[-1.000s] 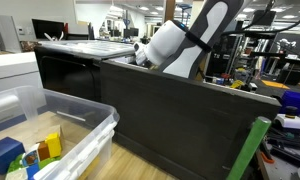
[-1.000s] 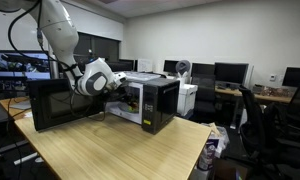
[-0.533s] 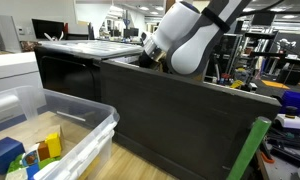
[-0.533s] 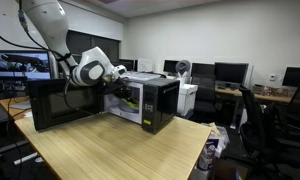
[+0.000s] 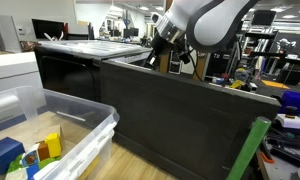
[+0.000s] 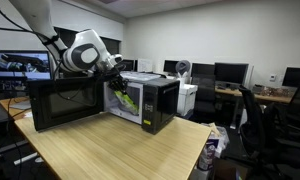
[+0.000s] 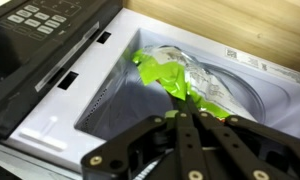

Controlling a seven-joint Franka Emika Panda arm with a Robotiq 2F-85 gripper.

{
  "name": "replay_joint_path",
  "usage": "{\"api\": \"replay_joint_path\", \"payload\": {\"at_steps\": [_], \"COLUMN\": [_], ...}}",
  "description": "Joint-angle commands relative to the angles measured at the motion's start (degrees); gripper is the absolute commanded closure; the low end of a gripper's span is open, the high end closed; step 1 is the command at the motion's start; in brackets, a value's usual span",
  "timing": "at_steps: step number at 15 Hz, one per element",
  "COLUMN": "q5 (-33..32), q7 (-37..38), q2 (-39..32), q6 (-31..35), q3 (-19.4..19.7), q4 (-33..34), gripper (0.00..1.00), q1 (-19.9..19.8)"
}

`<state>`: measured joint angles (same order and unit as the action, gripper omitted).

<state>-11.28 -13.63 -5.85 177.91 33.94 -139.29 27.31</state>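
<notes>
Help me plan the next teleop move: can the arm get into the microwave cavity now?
Probably yes. The door stands wide open and the pincer hangs right at the cavity, though it is shut on a green bag.

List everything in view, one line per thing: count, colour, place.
microwave: one, black, on the table
door: one, black, swung open from the microwave
bag: one, green and clear plastic, at the microwave's opening
table: one, light wood, under the microwave
bin: one, clear plastic, beside the open door in an exterior view
blocks: several, blue, yellow and green, inside the bin
monitors: several, dark, on desks behind
arm: one, white, above the open door
gripper: one, black, at the opening, jaws closed on the bag
</notes>
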Motion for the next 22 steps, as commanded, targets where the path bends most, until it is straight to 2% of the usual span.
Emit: {"api": "replay_joint_path", "payload": {"at_steps": [1,4,5,9,13,14,15,22], "q5": [-5.82,-9.53,-7.72,-3.79,-2.42,-1.64,-2.6,1.44], "q7": [-0.85,-0.38,-2.46,-5.32,-7.84,-9.03,-8.68,-18.16], "q2": [9.0,14.17,15.62,21.44,25.31,26.06,26.52,30.74], "q6": [-6.32,-12.02,-13.98,-21.99,-26.95,-27.54,-27.04,-26.93], "q3": [1.88,1.03,-10.09,-19.63,-24.09,-24.15,-24.8,-23.22], "q4": [-2.78,-2.78,-2.84,-3.33,-2.93,-3.56,-4.8,-18.39], "gripper": [0.99,0.99,0.99,0.99,0.99,0.74,0.73,0.23], "q1": [1.01,0.22,-10.51,-18.1,-21.67,-21.55,-22.37,-21.0]}}
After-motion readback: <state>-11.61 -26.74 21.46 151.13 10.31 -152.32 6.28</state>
